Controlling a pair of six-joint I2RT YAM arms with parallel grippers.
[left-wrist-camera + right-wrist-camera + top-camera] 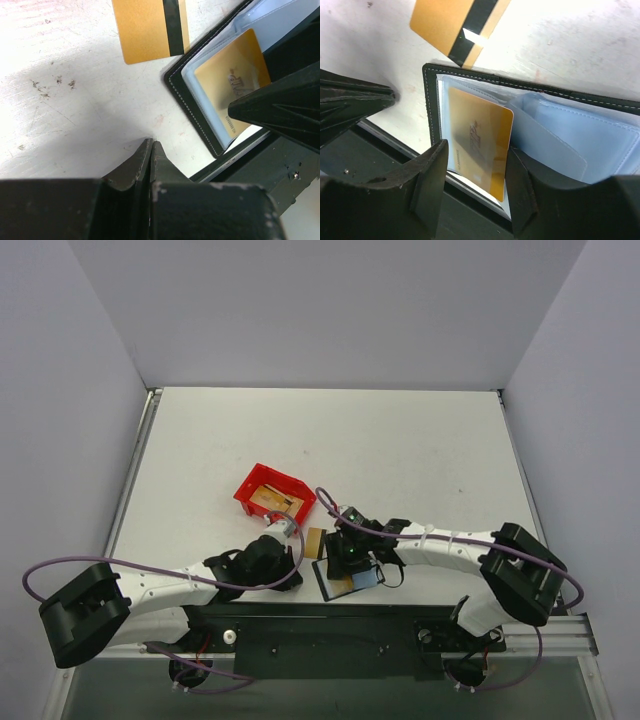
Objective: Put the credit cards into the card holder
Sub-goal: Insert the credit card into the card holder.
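Note:
The black card holder (330, 585) lies open near the table's front edge, its pale blue sleeves (580, 135) showing. One gold credit card (477, 140) sits partly tucked in its left sleeve (232, 82). My right gripper (477, 150) is open and straddles that card, with a gap at the left finger and the right finger close to the card's edge. A second credit card (455, 30), with a dark stripe, lies on the table just beyond the holder (150, 30). My left gripper (151, 142) is shut on nothing, its tip at the table left of the holder's corner (192, 112).
A red bin (275, 495) stands behind the loose card and has more gold cards inside (277, 502). The dark mounting rail (330, 625) runs just in front of the holder. White table (400, 450) stretches behind, with grey walls around it.

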